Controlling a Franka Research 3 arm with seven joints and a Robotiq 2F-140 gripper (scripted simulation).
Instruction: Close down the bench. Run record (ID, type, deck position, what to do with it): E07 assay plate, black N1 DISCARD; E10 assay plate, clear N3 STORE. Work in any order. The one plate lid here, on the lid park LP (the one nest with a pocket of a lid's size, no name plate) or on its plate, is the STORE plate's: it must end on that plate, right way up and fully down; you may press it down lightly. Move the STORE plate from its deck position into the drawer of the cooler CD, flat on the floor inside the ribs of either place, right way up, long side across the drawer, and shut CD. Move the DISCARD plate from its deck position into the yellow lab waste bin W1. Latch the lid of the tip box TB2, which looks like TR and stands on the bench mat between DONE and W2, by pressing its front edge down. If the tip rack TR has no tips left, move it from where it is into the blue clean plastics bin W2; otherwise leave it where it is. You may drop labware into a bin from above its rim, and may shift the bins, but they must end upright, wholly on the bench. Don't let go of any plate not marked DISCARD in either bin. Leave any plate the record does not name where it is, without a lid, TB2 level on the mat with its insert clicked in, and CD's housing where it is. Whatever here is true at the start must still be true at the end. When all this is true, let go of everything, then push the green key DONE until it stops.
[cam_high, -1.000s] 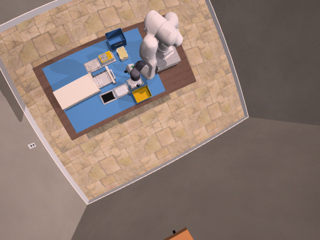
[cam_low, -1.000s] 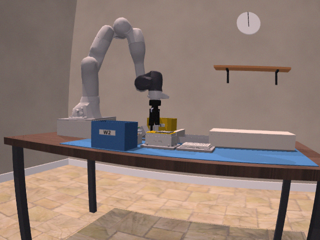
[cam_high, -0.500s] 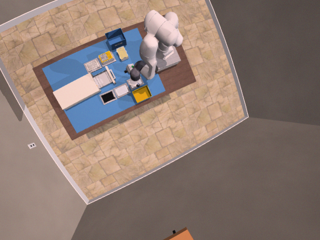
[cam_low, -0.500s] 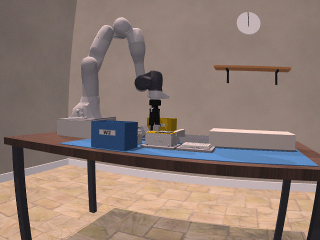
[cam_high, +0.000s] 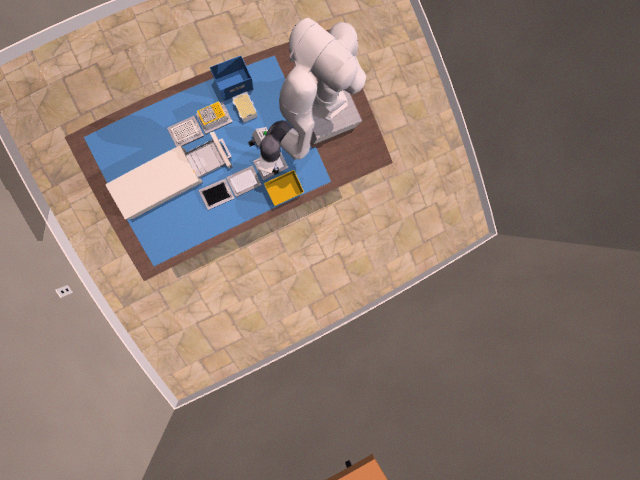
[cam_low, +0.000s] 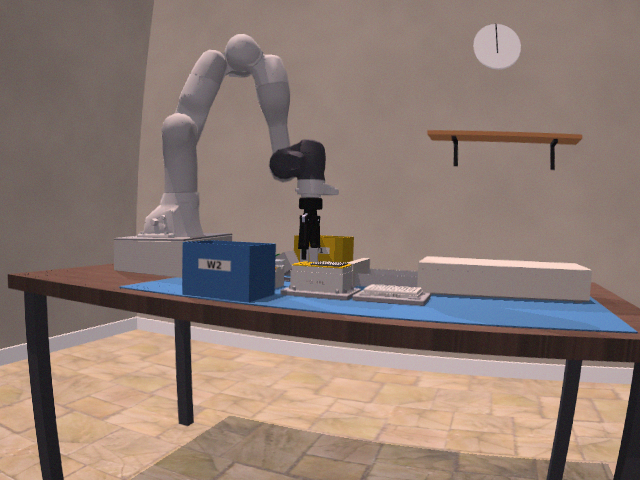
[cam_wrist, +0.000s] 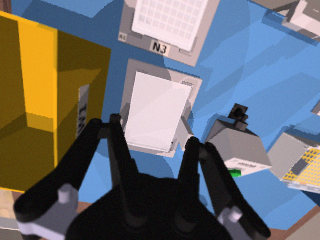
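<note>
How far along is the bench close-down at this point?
Early. Done: nothing finished, though the cooler drawer stands open. In hand: the tool is shut on the lid at its park. Left: the clear plate at N3 is uncovered, and the black plate sits in its nest.

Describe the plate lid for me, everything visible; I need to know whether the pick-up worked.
The lid is a thin, pale, see-through rectangular sheet with a shallow rim, plain plastic by its look. It is tilted slightly over its grey holder, which carries no name plate, next to the yellow bin and just below the clear plate marked N3. The gripper is shut on its near end, one black finger at each long edge. Whether it has fully left the holder cannot be told.
</note>
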